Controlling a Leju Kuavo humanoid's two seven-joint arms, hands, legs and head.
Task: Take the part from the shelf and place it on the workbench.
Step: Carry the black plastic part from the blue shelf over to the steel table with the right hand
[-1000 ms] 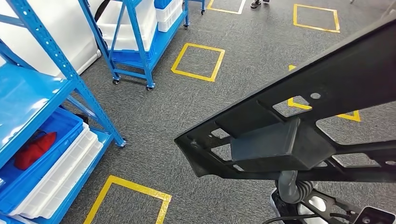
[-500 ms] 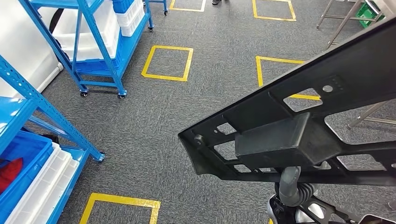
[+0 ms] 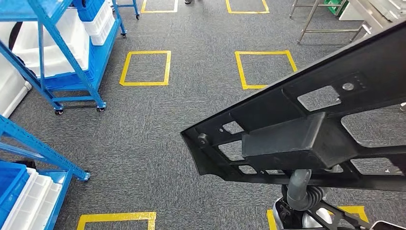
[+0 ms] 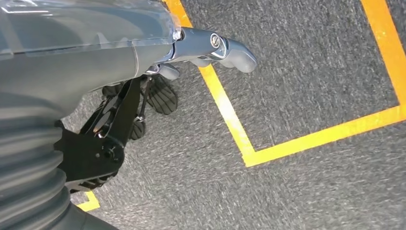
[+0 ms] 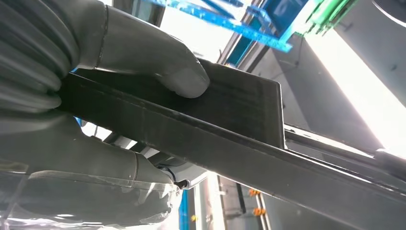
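Note:
A long black plastic part [image 3: 297,139] with cut-outs and a boxy block stretches across the right half of the head view, above the grey carpet. My right hand [image 3: 299,188] grips it from beneath. In the right wrist view my right hand [image 5: 110,110] wraps the part [image 5: 239,124], with the thumb [image 5: 184,79] pressed flat on its block. My left hand [image 4: 158,76] hangs over the floor, holding nothing, thumb [image 4: 230,50] and grey fingers stretched out. A steel-legged workbench [image 3: 330,21] stands at the far right.
A wheeled blue shelf [image 3: 72,52] with white bins stands at the far left. A blue rack post [image 3: 43,148] with a blue bin and white trays lies at the near left. Yellow taped squares [image 3: 146,68] mark the grey carpet. A person's shoe [image 3: 189,1] shows at the far edge.
The whole picture has shifted: the camera has turned to the right, so the blue shelves have slid left and the steel workbench has come into sight. The part stays in my right hand.

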